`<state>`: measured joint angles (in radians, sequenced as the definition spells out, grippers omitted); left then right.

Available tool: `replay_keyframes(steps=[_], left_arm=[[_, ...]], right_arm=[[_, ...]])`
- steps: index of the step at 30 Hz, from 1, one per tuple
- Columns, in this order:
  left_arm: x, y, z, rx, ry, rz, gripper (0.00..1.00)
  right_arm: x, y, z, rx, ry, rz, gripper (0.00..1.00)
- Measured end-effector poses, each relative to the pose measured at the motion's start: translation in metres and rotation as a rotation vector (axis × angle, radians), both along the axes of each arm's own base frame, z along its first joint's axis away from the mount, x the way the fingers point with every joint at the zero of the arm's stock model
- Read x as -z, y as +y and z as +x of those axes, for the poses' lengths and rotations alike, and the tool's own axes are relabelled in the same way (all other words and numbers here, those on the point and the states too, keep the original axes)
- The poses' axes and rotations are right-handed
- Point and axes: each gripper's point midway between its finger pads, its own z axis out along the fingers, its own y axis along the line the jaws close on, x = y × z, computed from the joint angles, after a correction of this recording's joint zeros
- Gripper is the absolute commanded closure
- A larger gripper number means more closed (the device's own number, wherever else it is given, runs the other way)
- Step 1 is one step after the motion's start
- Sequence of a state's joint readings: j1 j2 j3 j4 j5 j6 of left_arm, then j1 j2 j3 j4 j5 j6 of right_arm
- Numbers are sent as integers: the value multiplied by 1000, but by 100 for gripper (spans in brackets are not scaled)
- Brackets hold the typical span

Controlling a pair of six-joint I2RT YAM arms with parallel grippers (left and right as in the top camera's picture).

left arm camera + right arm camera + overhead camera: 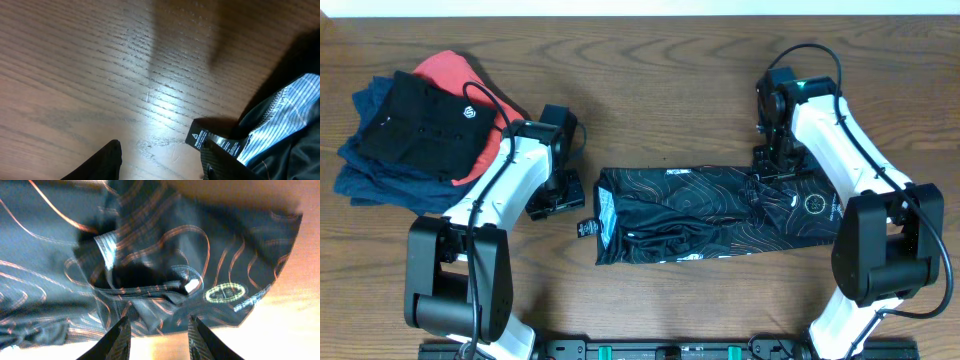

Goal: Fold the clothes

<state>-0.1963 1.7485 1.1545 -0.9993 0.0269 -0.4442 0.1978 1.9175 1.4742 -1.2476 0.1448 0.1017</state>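
Note:
The clothes, a thin black shirt with fine orange-and-white contour lines, lie in a long folded band across the middle of the table. My left gripper sits just off the shirt's left end. In the left wrist view it is open over bare wood, with its right finger beside the shirt's black care label. My right gripper hovers at the shirt's upper right edge. In the right wrist view it is open with the shirt's edge in view between the fingertips, and rumpled shirt cloth with a round logo lies beyond them.
A pile of folded garments stands at the back left: a plain black shirt on top, a coral-red one and navy ones under it. The table's front edge runs below the shirt.

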Motion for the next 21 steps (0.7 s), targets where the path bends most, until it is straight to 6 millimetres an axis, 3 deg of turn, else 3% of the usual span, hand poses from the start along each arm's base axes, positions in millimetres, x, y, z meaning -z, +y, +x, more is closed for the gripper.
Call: replay_keyframes(steps=[4,7,12,17,21], left_arm=[[0,0,1,0,-3,-1,47],[0,0,1,0,-4,-1,47],[0,0,1,0,-4,-1,47],[0,0,2,0,-10,-2,47],[0,-1,3,0,-13,-3,47]], right_arm=[[9,9,14,-12,-67,22,62],[24,10,12,-11,-72,34,62],[42,15,-20,-1,36,81,67],[40,24,-48,17,151,144,68],[38,27,-57,19,192,162,67]])
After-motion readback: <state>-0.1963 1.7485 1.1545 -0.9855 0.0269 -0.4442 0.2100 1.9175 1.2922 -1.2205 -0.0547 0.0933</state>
